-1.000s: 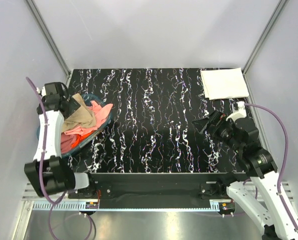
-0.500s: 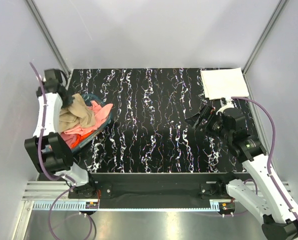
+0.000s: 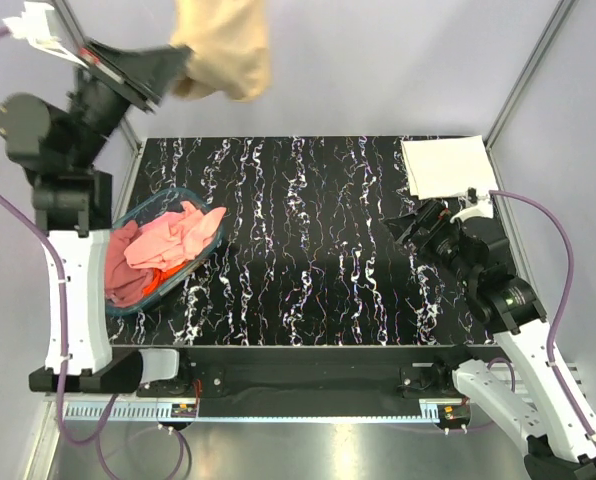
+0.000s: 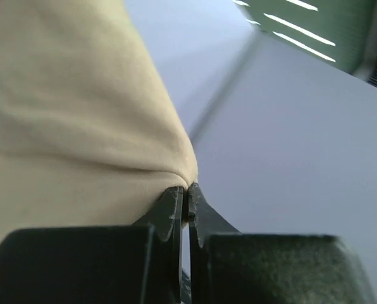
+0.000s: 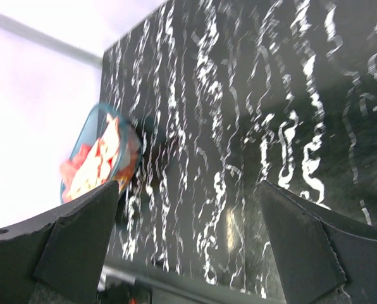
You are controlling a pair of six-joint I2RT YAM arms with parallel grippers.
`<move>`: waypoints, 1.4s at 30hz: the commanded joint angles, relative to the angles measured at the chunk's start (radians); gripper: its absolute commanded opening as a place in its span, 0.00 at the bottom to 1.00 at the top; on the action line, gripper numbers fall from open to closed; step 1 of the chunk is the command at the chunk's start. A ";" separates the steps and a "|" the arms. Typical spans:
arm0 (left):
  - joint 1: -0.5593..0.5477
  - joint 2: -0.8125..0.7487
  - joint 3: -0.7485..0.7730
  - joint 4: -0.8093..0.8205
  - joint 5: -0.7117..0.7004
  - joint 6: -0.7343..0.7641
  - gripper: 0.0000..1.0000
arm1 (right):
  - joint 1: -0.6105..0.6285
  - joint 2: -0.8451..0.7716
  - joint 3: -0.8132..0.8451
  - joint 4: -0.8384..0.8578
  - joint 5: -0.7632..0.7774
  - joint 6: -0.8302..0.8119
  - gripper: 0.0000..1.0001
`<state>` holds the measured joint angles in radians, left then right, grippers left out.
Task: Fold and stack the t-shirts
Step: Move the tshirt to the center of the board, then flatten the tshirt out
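High above the table's back left corner, my left gripper is shut on a fold of the tan t-shirt. The shirt hangs bunched from the closed fingertips and fills the left of the left wrist view as tan t-shirt cloth. Pink and red t-shirts lie heaped in the blue basket at the left. A folded white t-shirt lies at the back right corner. My right gripper hovers open over the right side of the table, with nothing between its fingers.
The black marbled table runs between pale side walls with metal posts at the back corners. In the right wrist view the basket shows far off at the table's left edge.
The left gripper shut on the tan t-shirt in the basket and lifted it high up and back. The right gripper shifted only slightly and stayed open.
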<state>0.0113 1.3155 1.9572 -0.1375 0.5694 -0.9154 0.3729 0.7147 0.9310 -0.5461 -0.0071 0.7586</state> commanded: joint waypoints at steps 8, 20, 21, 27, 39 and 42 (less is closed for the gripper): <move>-0.238 -0.018 -0.865 0.000 0.090 0.033 0.12 | 0.004 0.009 0.016 -0.137 0.343 0.010 1.00; -0.422 0.079 -0.907 -0.293 -0.319 0.300 0.53 | 0.006 0.333 -0.138 0.015 0.210 0.068 0.92; -0.445 0.076 -0.900 -0.313 -0.351 0.325 0.54 | 0.004 0.376 -0.124 0.038 0.184 0.052 0.90; -0.615 0.050 -1.026 -0.349 -0.407 0.290 0.58 | -0.046 0.618 0.003 0.155 0.250 0.039 0.70; -0.864 0.062 -1.198 -0.347 -0.598 0.240 0.70 | -0.230 1.023 0.049 0.460 -0.033 0.030 0.61; -0.890 0.148 -1.189 -0.326 -0.609 0.250 0.69 | -0.236 1.033 0.052 0.489 -0.045 0.019 0.45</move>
<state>-0.8532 1.4025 0.7467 -0.5144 0.0250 -0.6746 0.1467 1.7363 0.9535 -0.1284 -0.0021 0.8001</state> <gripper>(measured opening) 0.692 0.505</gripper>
